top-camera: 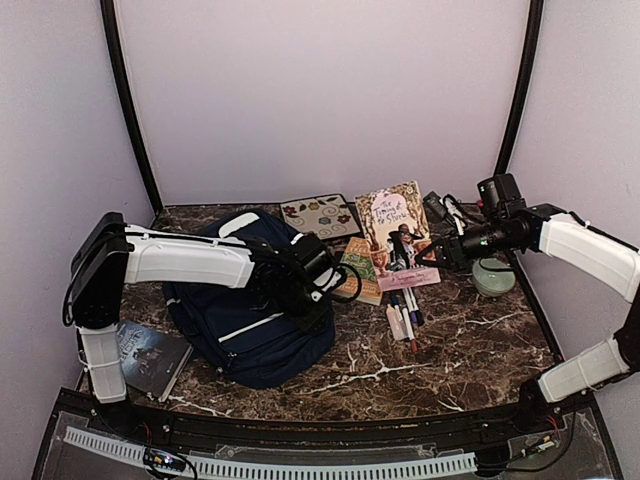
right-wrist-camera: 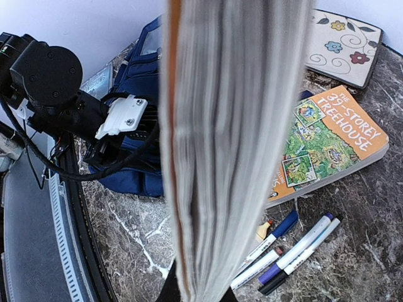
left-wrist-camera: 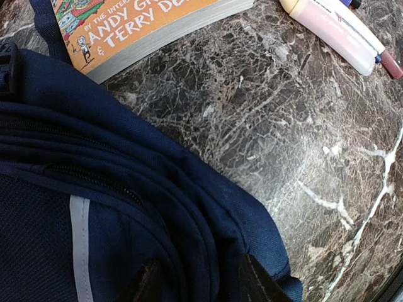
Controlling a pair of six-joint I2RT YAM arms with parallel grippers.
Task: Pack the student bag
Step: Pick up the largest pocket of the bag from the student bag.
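Counter point(top-camera: 470, 350): dark marble. Student bag point(top-camera: 250, 335) lies flat on it, left of centre, long axis running far to near with a slight tilt.

Left jaws sit at the bag's right edge, half closed over a fold of its fabric. Not a pinch yet.

Held book point(top-camera: 395, 225) stands upright to the right of the bag, right jaws clamped tight on its right edge. From there the bag lies to the left. The left arm is the nearer one.

Treehouse book point(top-camera: 360, 268) is just beside the bag's right side, and the pens point(top-camera: 405, 320) are further right.
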